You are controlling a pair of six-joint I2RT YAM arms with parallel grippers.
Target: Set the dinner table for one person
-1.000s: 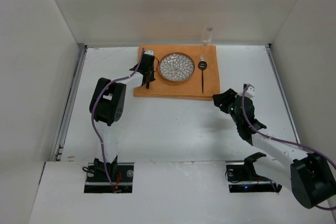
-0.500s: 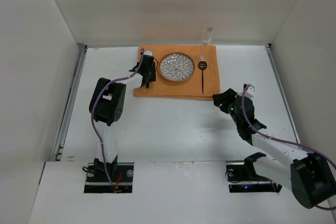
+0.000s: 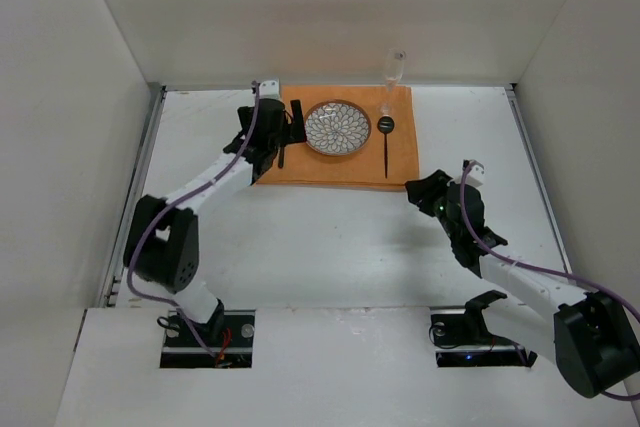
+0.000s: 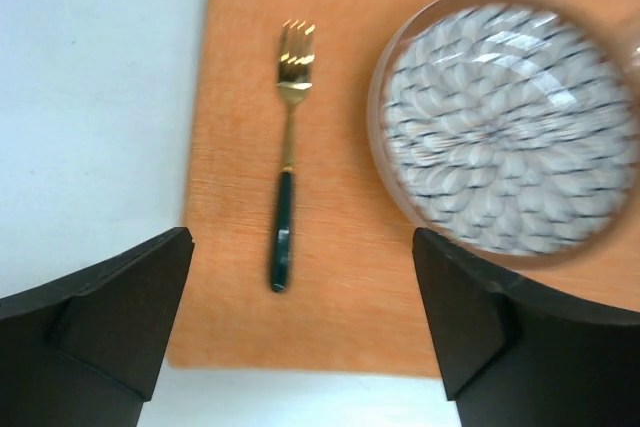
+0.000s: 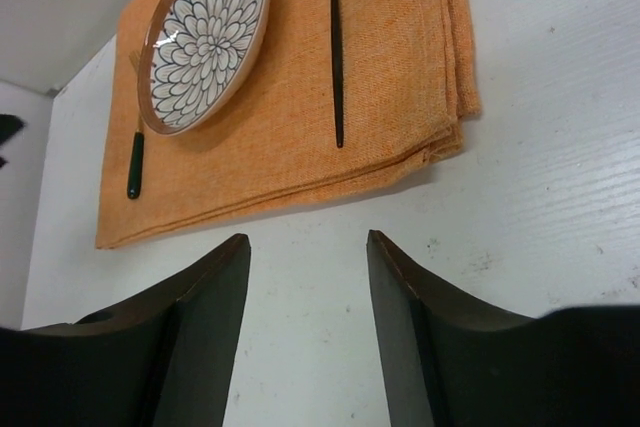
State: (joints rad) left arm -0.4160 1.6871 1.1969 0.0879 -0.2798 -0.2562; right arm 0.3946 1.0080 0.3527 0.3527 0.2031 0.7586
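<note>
Two robot arms work from the near edge of the dinner table (image 3: 330, 237), a matte white top that fills the floor of a plain white-walled booth, with thin metal rails (image 3: 133, 197) along its two sides. The right gripper (image 5: 308, 239) hangs low over bare white tabletop with its fingers spread and nothing between them. Just ahead of those fingers lies the near right corner of a folded orange cloth mat (image 3: 330, 169), which sits on the far half of the table. Farther off, the left gripper (image 4: 300, 239) hovers over the mat's left side with its fingers wide apart and holding nothing. Straight ahead of it, in line with the gap between its fingers, a gold fork (image 4: 287, 167) with a dark green handle lies flat on the cloth, tines pointing away. Ahead of that gripper's right finger, near the fork but apart from it, sits a plate (image 3: 337, 128) with a white petal pattern. Beyond the plate on the same side lies a black spoon (image 3: 386, 147). A clear glass (image 3: 394, 67) stands at the mat's far edge, by the back wall (image 3: 300, 7).
</note>
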